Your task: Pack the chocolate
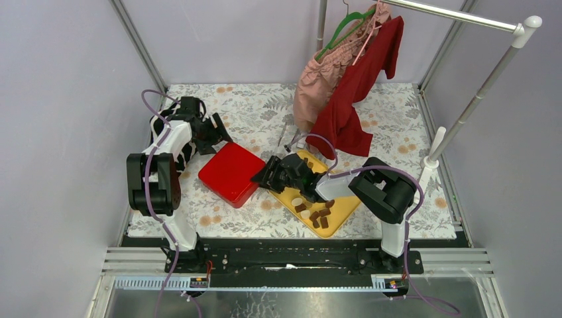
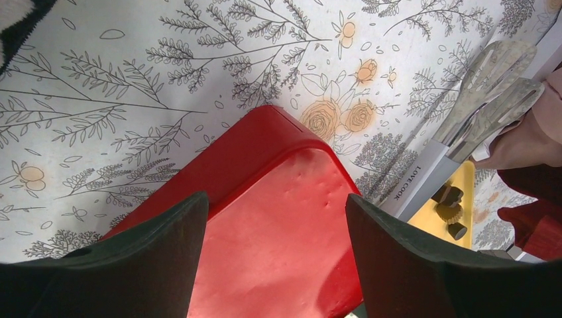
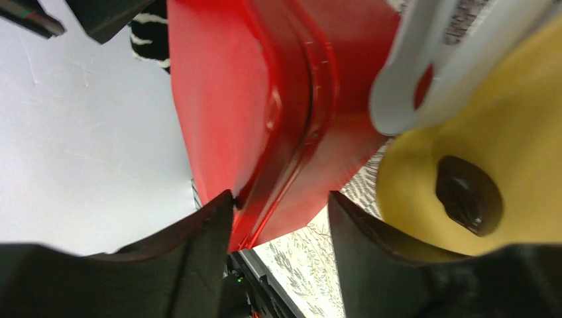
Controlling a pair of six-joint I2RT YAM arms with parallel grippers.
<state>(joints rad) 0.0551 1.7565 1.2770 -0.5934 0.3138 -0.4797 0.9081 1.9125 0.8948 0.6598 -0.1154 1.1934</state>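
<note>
Several chocolate pieces (image 1: 321,215), mostly dark brown, lie on the near end of the yellow tray (image 1: 341,205). A few more show at the tray's far end (image 2: 450,204), and one dark piece (image 3: 467,195) sits close to my right fingers. The red box (image 1: 230,173) lies closed to the tray's left. My left gripper (image 1: 222,136) (image 2: 275,199) hovers open over the box's far corner, nothing between its fingers. My right gripper (image 1: 262,177) (image 3: 280,195) is open astride the box's right edge (image 3: 291,132). Its left finger touches the lid rim and its right finger stands apart.
Metal tongs with a white handle (image 2: 494,86) lie by the tray's far end. Pink and red clothes (image 1: 344,86) hang from a rail over the back of the table, whose post (image 1: 434,149) stands at the right. A black-and-white cloth (image 1: 159,126) lies behind the left arm.
</note>
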